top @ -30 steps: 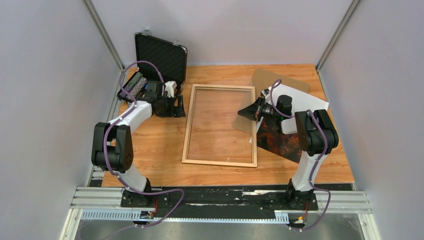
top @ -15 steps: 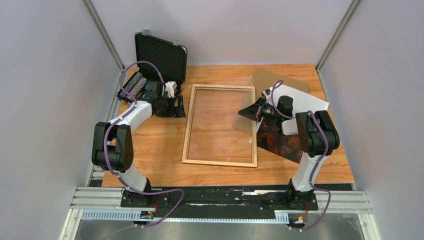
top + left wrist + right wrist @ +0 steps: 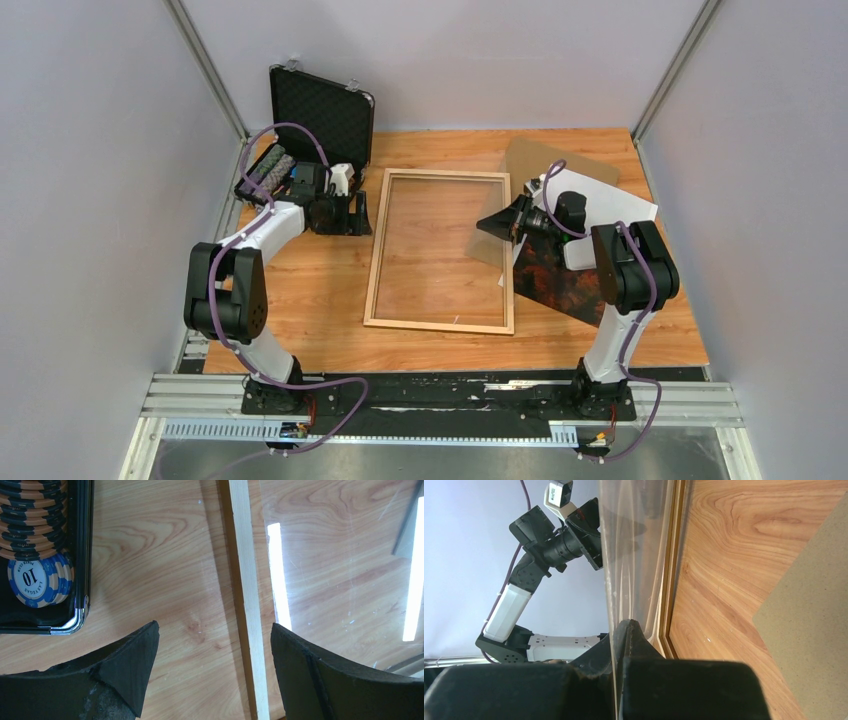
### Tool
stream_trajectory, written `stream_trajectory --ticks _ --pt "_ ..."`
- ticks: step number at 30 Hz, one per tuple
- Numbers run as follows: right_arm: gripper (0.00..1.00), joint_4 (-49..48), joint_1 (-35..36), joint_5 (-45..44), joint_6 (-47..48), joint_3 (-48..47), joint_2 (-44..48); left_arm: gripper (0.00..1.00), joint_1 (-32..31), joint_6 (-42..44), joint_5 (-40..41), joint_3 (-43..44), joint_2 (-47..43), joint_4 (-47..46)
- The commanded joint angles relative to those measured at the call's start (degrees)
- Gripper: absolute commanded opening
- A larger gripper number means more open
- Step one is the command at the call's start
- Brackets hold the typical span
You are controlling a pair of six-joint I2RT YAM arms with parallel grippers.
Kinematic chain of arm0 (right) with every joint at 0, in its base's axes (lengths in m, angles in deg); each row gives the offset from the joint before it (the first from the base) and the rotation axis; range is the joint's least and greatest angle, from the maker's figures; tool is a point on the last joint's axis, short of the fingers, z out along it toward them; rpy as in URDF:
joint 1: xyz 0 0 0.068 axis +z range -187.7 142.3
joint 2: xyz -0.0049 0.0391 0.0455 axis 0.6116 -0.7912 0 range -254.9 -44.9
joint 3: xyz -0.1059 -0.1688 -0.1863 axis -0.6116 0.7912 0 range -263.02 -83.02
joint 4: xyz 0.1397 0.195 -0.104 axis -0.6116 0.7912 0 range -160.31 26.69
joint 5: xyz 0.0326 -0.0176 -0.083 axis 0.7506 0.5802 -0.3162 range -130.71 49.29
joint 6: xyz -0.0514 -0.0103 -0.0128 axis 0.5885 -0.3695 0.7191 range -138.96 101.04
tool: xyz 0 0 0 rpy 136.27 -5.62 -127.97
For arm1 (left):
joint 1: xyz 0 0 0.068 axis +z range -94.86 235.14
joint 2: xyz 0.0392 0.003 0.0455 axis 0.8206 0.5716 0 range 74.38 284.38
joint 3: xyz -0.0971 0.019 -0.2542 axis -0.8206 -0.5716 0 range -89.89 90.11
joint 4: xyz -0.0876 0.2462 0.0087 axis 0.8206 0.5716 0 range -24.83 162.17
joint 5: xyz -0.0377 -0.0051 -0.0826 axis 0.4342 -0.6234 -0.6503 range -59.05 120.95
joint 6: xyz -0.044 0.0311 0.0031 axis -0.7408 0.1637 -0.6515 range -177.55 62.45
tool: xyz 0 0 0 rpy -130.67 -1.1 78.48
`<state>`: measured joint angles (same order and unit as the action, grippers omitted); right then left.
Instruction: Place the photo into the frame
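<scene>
The frame (image 3: 378, 250) of thin light wood lies flat at the table's middle. The photo (image 3: 555, 278) lies to its right, partly under my right arm, with dark red trees and a white border showing. My right gripper (image 3: 489, 224) is over the frame's right side. In the right wrist view it (image 3: 623, 630) is shut on the edge of the clear sheet (image 3: 624, 555), beside the frame's rail (image 3: 672, 555). My left gripper (image 3: 362, 212) is open and empty by the frame's left rail (image 3: 247, 580), its fingers (image 3: 125, 665) just left of the rail.
An open black case (image 3: 320, 120) stands at the back left, with poker chips (image 3: 35, 575) in its tray. The brown backing board (image 3: 540, 160) lies at the back right, partly under the photo. Grey walls close in the table on three sides.
</scene>
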<state>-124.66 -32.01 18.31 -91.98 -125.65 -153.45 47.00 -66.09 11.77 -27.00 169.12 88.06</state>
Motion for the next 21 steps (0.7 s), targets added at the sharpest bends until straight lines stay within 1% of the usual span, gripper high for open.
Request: stream_trajectory --ticks 1,15,21 --pt "0.0 -4.3 0.4 -0.8 -0.5 -0.5 0.9 0.89 0.5 0.8 -0.6 -0.2 0.2 -1.4" --pt "0.0 -4.5 1.2 -0.9 -0.6 -0.7 0.4 0.89 0.5 0.8 -0.7 -0.2 0.2 -1.4" --pt "0.0 0.6 1.9 -1.4 1.6 -2.1 1.0 0.89 0.6 0.9 -0.6 -0.1 0.2 -1.4"
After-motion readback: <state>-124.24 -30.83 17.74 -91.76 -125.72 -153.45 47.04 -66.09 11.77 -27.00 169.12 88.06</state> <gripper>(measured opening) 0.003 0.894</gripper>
